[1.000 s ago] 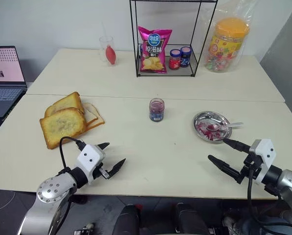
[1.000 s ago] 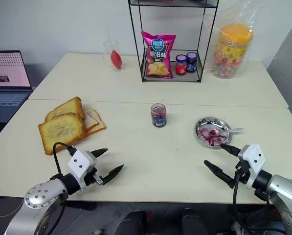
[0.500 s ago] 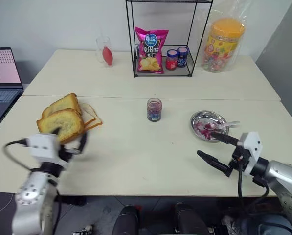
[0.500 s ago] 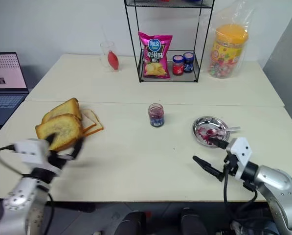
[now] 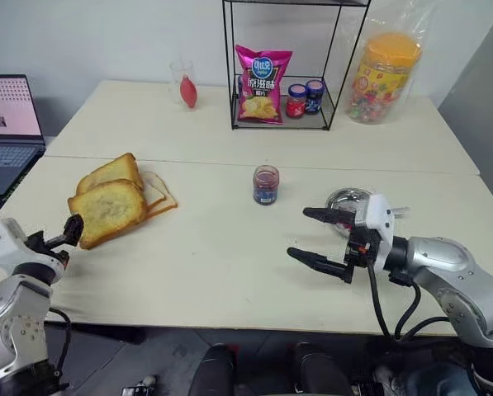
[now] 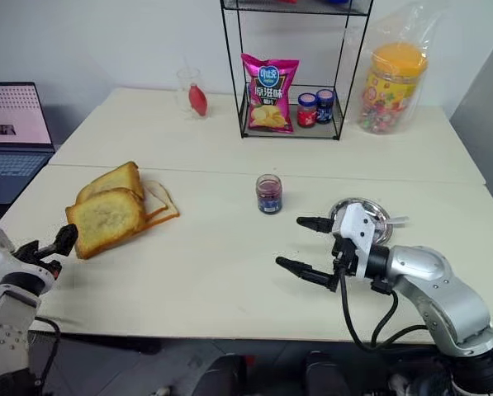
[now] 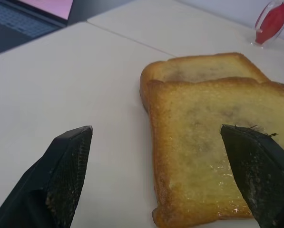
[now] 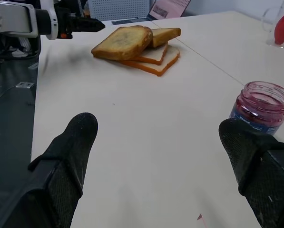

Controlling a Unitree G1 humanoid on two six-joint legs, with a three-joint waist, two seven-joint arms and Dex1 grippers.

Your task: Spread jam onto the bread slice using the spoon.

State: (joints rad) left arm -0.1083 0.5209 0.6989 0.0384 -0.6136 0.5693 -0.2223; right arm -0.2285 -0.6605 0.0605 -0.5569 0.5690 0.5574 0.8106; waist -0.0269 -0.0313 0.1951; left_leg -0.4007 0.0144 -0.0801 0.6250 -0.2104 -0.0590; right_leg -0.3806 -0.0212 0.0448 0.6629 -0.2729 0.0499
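Observation:
The bread slice (image 5: 107,210), a thick golden toast, lies on top of a small stack at the table's left. My left gripper (image 5: 58,233) is open at the table's left edge, just short of the slice's near corner and pointing at the slice (image 7: 213,142). The jam (image 5: 265,184), dark purple in a small clear jar with no lid, stands mid-table. My right gripper (image 5: 298,232) hovers open and empty right of centre, nearer to me than the jar (image 8: 261,107). Behind the gripper sits a round steel dish (image 5: 343,198), partly hidden. The spoon's handle (image 5: 399,211) sticks out to the dish's right.
A second toast (image 5: 110,172) and pale white slices (image 5: 157,194) lie under the bread slice. A wire rack (image 5: 281,124) with a chips bag and two small jars stands at the back. A candy jar (image 5: 384,76) is right of it, a glass (image 5: 182,85) left. A laptop (image 5: 8,124) sits far left.
My left gripper swung out to the left from the table's front edge and now faces the toast. My right gripper moved left and up, now in front of the steel dish.

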